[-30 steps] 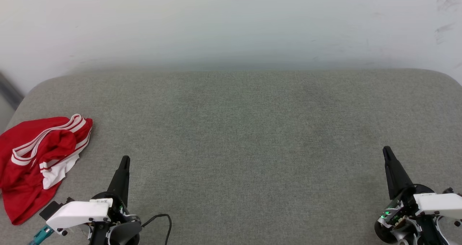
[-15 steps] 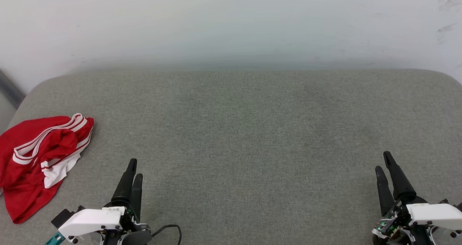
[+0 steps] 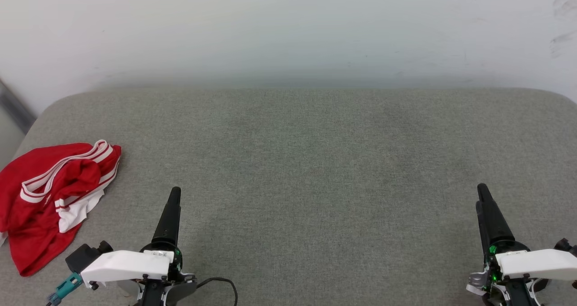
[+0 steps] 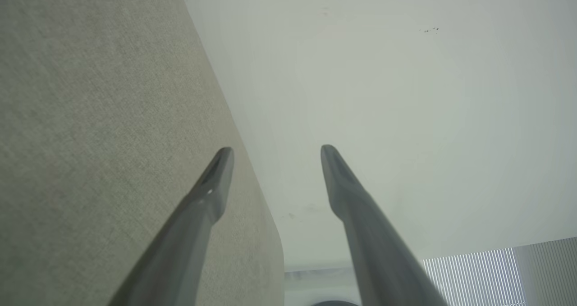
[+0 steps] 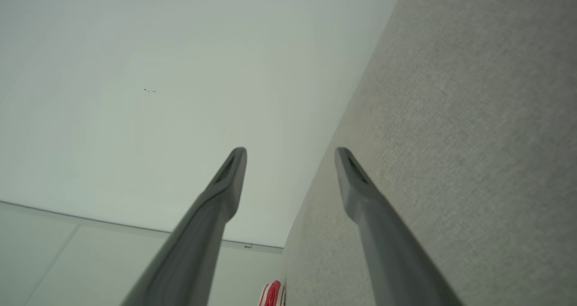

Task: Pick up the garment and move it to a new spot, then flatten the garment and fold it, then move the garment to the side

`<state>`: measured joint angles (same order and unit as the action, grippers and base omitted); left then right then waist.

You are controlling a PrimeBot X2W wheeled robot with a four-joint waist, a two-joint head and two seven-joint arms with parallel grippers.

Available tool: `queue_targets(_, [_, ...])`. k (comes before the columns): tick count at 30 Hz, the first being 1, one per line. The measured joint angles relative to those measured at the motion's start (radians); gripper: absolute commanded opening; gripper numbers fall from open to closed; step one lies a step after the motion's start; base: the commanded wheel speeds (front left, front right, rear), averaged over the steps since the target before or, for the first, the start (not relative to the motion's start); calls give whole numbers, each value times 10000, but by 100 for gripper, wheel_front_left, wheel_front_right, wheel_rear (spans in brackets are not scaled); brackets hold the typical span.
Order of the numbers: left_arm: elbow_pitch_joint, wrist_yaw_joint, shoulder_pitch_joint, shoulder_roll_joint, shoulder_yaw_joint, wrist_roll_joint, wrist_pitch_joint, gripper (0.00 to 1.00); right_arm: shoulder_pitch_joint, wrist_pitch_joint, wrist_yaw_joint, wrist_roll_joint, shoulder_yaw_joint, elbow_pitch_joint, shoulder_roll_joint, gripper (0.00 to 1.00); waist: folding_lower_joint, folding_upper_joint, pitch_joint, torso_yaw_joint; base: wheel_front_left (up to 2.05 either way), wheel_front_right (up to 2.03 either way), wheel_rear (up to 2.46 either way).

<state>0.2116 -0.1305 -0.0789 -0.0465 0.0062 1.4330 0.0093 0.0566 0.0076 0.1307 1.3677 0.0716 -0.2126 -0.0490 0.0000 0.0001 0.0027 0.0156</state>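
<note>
Far left, near the edge of the grey fabric-covered surface (image 3: 306, 162): the garment (image 3: 49, 198), bunched in a loose heap, neither flattened nor folded. Mostly red cloth, with red-and-white striped trim curving across the top and a white patch low on its right side, possibly a sleeve, hard to tell in the crumple. Just right of it, near but not touching, the left gripper (image 3: 175, 192), seen edge-on from the head. Jaws wide apart in its wrist view, holding nothing, pointing toward the surface's far edge and the pale wall (image 3: 288, 26). Plain grey fabric across the middle. At the lower right, well apart from the garment, the right gripper (image 3: 482, 189), jaws likewise spread wide and empty. In its wrist view, a sliver of the red striped trim low between the fingers.
</note>
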Motion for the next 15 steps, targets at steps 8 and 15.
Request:
queue_targets(8, [-293, 0, -27, -6, -100, -2121, -318, 100, -110, -297, 0, -2416, -65, 322, 2, 100, 0, 0, -8, 24, 0, 0, 0])
queue_targets(15, [-504, 0, -65, -10, -405, -4429, -637, 100, -175, -604, 0, -4520, -253, 621, 2, 100, 0, 0, -27, 58, 0, 0, 0])
